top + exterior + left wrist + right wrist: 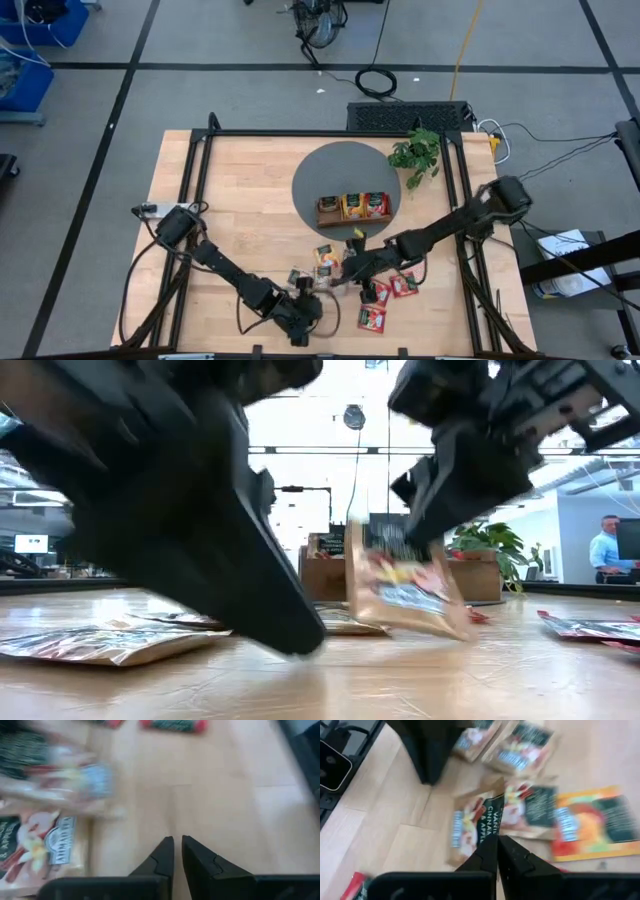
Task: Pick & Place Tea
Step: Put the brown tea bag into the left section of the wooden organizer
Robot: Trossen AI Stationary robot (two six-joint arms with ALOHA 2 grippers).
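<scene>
Right end effector (432,550) is clamped on one beige tea packet (405,582), its top edge hidden; left end effector (177,851) nearly closed, empty; three red packets (384,298) lie near-right on the worktop (240,200).

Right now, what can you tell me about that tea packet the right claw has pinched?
The packet is small, flat and beige, papery-looking, with a dark label, fruit artwork and a pale blue patch. The right gripper is shut on its top edge, so it hangs tilted, its lower edge at or just above the wooden table. Other packets lie flat around it.
</scene>
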